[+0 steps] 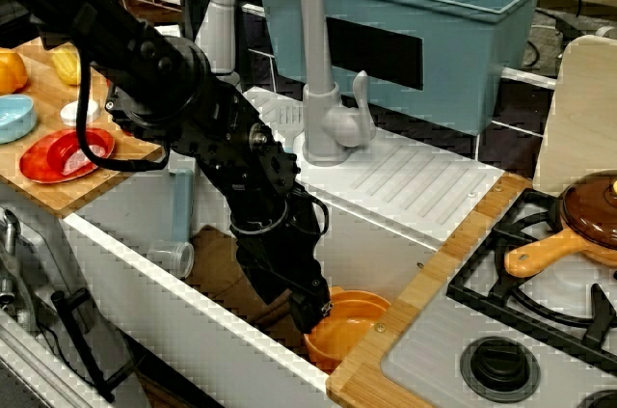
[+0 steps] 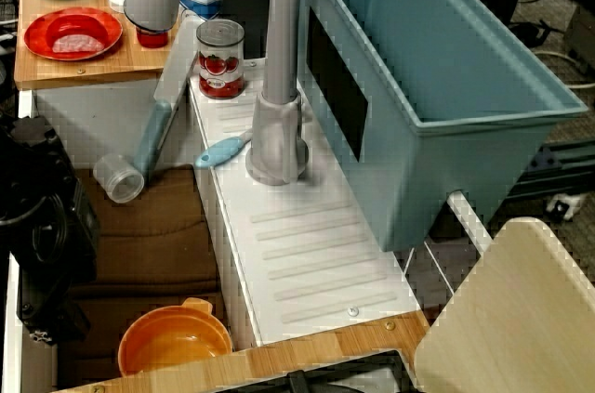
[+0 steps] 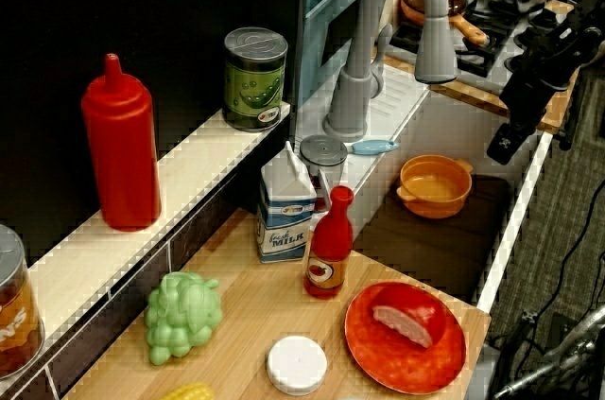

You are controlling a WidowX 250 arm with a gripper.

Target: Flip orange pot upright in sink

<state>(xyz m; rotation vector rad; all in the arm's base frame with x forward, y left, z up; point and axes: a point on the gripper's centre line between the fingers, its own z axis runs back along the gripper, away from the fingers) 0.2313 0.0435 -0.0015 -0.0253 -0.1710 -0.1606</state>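
Sink (image 2: 218,254): white-walled basin with a dark brown floor, occupying the lower left of the overhead view; the grey faucet (image 1: 289,32) is arching over it.

Robot arm: black, reaching down into the basin at centre frame in the front view.

Orange pot (image 2: 174,342): sitting mouth-up in the sink's lower corner, by the wooden bench (image 1: 424,312) edge; the flip is looking done, judging by the open bowl showing in all three views.

Claw (image 1: 313,313): sitting at the pot's rim in the front view. Its tips are not gripping the rim but merely hovering beside it; how wide it is spread cannot be told.

Risks: if the claw is catching the rim while lifting away, the light pot may be tipping over again; a sideways retreat could be knocking it against the sink wall.

Obscured: claw tips are merging with dark arm housing; the pot's near side is being cut off by the wooden bench edge.
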